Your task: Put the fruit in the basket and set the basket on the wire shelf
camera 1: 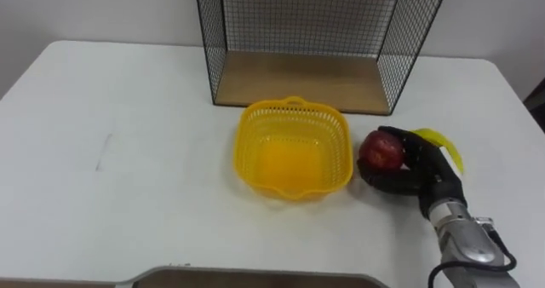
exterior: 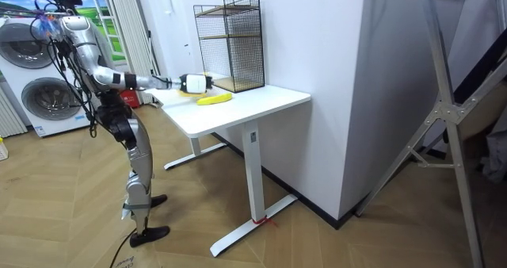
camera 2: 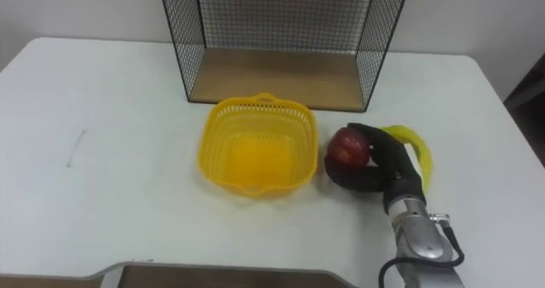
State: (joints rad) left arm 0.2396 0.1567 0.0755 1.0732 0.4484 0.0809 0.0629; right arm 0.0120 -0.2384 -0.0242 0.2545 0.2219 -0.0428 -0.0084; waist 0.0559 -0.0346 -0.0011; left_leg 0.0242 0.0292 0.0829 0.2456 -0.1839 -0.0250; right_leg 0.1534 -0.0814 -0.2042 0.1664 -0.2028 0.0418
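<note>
I had the robot standing at the end of the white table (camera 1: 111,109), its right arm reached out over the top. Near the middle I saw the yellow basket (camera 1: 252,143) sitting empty. The wire shelf (camera 1: 302,79) stood just behind it at the table's far edge. Just beside the basket's right wall, outside it, was the red apple (camera 1: 381,150). The right hand (camera 1: 413,173) had its dark fingers curled round the apple. The banana (camera 1: 443,143) lay on the table right behind that hand.
</note>
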